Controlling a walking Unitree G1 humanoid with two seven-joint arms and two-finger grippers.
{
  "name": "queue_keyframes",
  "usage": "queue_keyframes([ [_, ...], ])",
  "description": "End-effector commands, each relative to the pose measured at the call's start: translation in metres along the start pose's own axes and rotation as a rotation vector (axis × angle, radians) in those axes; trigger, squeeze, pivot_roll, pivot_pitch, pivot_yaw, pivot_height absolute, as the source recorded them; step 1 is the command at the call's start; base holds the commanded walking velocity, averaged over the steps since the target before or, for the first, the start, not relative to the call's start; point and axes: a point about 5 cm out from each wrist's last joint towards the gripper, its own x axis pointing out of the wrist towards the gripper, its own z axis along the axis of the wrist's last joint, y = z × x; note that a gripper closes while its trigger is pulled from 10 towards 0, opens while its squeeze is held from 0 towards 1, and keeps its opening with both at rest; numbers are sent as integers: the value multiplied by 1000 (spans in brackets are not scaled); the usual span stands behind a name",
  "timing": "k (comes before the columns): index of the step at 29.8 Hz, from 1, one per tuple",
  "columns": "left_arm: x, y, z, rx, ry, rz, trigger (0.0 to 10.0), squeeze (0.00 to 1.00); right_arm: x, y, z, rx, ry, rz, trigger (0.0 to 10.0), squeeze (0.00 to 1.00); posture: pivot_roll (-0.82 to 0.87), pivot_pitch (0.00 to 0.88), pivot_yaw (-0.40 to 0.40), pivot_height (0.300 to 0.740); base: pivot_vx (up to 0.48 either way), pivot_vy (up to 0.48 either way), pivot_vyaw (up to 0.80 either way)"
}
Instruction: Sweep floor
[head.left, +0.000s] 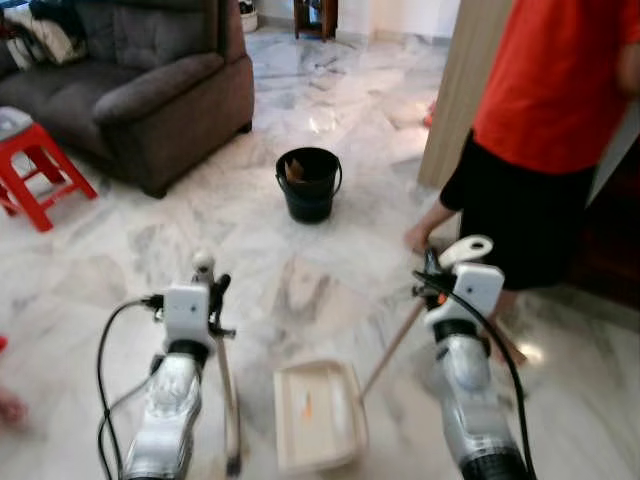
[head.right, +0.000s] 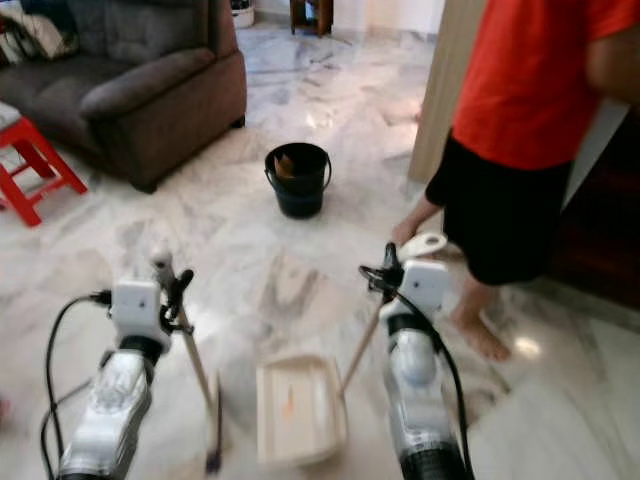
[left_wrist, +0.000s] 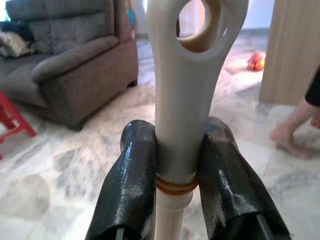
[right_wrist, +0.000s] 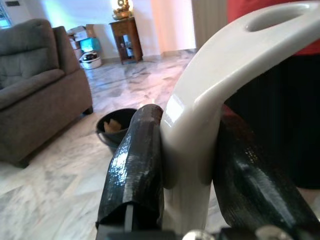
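Observation:
My left gripper (head.left: 211, 292) is shut on the cream handle of a broom (left_wrist: 186, 90). The broom's stick slants down to its brush head (head.left: 232, 455) on the marble floor, just left of the dustpan. My right gripper (head.left: 441, 272) is shut on the cream grip of a long-handled dustpan (right_wrist: 200, 115). The wooden shaft (head.left: 392, 348) runs down to the cream pan (head.left: 318, 415), which lies flat on the floor between my arms. A small orange scrap (head.left: 307, 405) lies inside the pan.
A black bucket (head.left: 308, 183) with something brown inside stands ahead on the floor. A grey sofa (head.left: 150, 80) and a red stool (head.left: 35, 170) are at the left. A barefoot person in an orange shirt (head.left: 545, 120) stands close at my right, by a wooden panel (head.left: 462, 90).

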Motion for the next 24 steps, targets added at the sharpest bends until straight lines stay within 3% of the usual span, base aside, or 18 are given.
queue_keyframes([
  [1, 2, 7, 9, 3, -39, 18, 10000, 0, 6, 8, 14, -14, -61, 33, 10000, 0, 109, 19, 43, 740, 341, 0, 0],
  [10, 2, 6, 8, 1, -38, 16, 10000, 0, 6, 9, 14, -14, -64, 43, 10000, 0, 110, 20, 42, 740, 340, 0, 570],
  [24, 1, 5, 7, -3, -35, 13, 10000, 0, 5, 11, 12, -7, -54, 58, 10000, 0, 111, 15, 40, 740, 342, 0, 0],
])
